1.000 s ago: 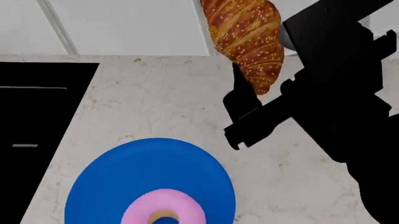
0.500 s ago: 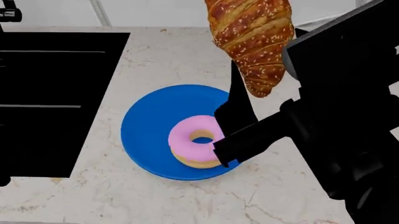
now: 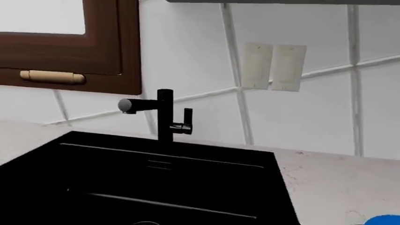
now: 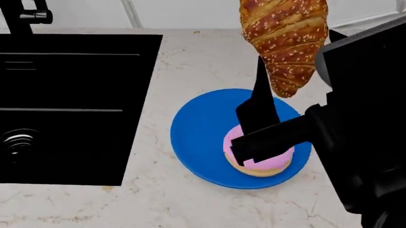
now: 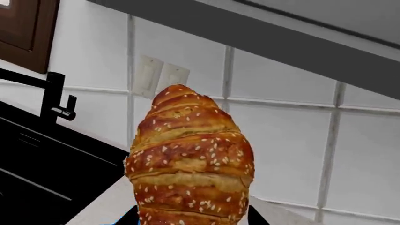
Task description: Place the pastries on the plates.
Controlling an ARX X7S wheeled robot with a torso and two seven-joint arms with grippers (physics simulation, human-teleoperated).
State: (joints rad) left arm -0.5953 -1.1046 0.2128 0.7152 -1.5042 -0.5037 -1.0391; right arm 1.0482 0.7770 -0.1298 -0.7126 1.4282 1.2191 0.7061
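Note:
A golden-brown croissant (image 4: 285, 42) speckled with sesame seeds hangs tip-down in the air, my right gripper (image 5: 190, 221) shut on its lower end. It fills the middle of the right wrist view as croissant (image 5: 190, 173). In the head view one black finger (image 4: 257, 107) stands beside the croissant's tip, over a plain bright blue plate (image 4: 199, 137). A pink-iced ring donut (image 4: 269, 166) lies on the plate's right half, partly hidden by the gripper body. My left gripper shows in no view.
A black sink (image 4: 63, 104) is set into the pale marble counter (image 4: 190, 61) left of the plate, with a black faucet (image 3: 164, 115) at its back. White tiled wall with two outlets (image 3: 273, 65) rises behind. The plate's edge (image 3: 384, 220) peeks into the left wrist view.
The head view has swung, so plate and donut slid from the lower left toward the right and the sink came in. The croissant stays held, now over the plate.

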